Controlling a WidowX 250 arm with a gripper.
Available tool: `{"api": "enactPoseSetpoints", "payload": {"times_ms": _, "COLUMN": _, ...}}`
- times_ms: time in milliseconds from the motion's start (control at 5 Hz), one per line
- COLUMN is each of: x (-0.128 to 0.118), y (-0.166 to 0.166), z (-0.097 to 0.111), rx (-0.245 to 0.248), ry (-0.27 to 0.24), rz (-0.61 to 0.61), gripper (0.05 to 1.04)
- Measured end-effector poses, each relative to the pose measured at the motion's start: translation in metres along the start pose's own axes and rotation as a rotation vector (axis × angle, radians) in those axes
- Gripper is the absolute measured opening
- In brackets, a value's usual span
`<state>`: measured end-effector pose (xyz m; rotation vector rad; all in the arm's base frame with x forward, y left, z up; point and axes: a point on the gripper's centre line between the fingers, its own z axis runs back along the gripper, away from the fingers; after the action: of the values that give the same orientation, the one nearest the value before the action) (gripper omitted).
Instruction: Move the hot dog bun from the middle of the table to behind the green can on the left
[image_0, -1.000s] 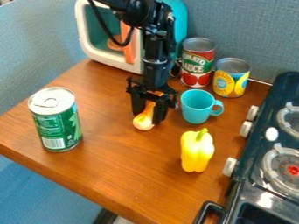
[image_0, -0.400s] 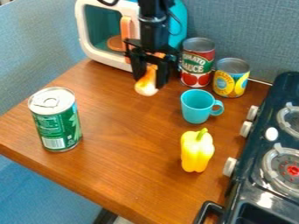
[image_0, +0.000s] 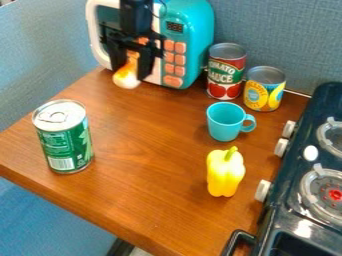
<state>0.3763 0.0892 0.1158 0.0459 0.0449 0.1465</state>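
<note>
Gripper (image_0: 131, 73), black and pointing down, hangs before the lower front of a toy microwave (image_0: 198, 37) at the back left of the wooden desk (image_0: 143, 135). Its jaws are clamped around a small toy piece (image_0: 125, 80), orange toward the top, with a pale, rounded end that bulges out below. Whether that end touches the desk cannot be told. Black arm (image_0: 136, 19) comes in from the top edge and covers part of the microwave, whose white-framed front carries orange buttons (image_0: 175, 58) under a dark display (image_0: 175, 27). To the right of the microwave, near it, stands a tall can (image_0: 225, 75) with a red and green label, and close by on its right is a shorter can (image_0: 264, 91) with a yellow and blue one. In front of these two sits a turquoise mug (image_0: 225, 122), upright, its handle to the right. Nearer the camera stands a yellow toy pepper (image_0: 225, 174), green stem up. A green can (image_0: 65, 140) is upright by the left edge of the desk, well apart from the rest. Along the right side is a dark toy stove (image_0: 284, 197) with white knobs and round burners.
</note>
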Motion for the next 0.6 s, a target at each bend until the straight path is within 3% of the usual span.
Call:
{"api": "enactPoseSetpoints", "payload": {"times_ms": 200, "x": 0.0, "y": 0.036, "z": 0.008, "rx": 0.005, "ry": -0.005, "rz": 0.069, "gripper": 0.691}}
{"api": "enactPoseSetpoints", "payload": {"times_ms": 600, "x": -0.016, "y": 0.086, "z": -0.007, "rx": -0.02, "ry": 0.084, "rz": 0.15, "gripper": 0.691}}
